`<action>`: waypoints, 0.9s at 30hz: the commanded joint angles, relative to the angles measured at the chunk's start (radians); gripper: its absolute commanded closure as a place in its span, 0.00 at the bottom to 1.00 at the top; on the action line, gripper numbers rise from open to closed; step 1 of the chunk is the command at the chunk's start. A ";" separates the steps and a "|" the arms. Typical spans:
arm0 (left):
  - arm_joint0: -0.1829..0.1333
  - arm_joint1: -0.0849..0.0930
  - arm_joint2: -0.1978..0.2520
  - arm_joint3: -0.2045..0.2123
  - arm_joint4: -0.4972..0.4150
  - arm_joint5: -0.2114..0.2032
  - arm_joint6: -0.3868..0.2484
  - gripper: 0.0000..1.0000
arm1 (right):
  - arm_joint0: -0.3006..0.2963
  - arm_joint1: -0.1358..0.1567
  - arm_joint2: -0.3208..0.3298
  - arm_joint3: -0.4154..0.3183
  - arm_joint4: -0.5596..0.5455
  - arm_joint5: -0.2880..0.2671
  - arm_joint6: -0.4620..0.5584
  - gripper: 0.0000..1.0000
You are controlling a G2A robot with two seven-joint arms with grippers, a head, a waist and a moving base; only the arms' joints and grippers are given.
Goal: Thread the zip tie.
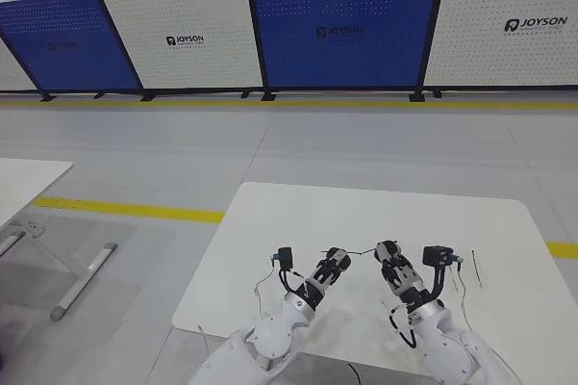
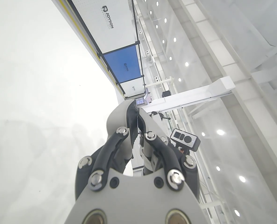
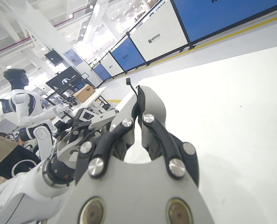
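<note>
The right tool pinched the zip tie. From above, it ran toward 9 o'clock into the closed left tool.

Level: bright and even in all views.
Source: rows of round ceiling lamps, overhead.
Glare: desk surface washes out to near white in the left wrist view.
Distortion: both wrist views bend the partition panels and ceiling beams toward the edges.

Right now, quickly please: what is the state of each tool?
Left tool: closed, seemingly on the far end of the tie.
Right tool: closed on the tie.
</note>
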 commanded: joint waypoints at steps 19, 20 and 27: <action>0.000 0.000 0.000 0.000 0.000 0.000 0.000 1.00 | 0.003 -0.021 0.013 0.013 0.133 0.013 0.079 1.00; 0.000 0.000 0.000 0.000 0.000 0.000 0.000 1.00 | 0.005 -0.022 0.015 0.014 0.145 0.019 0.085 1.00; 0.000 0.000 0.000 0.000 0.000 0.000 0.000 1.00 | 0.005 -0.038 0.004 0.027 0.222 0.065 0.066 1.00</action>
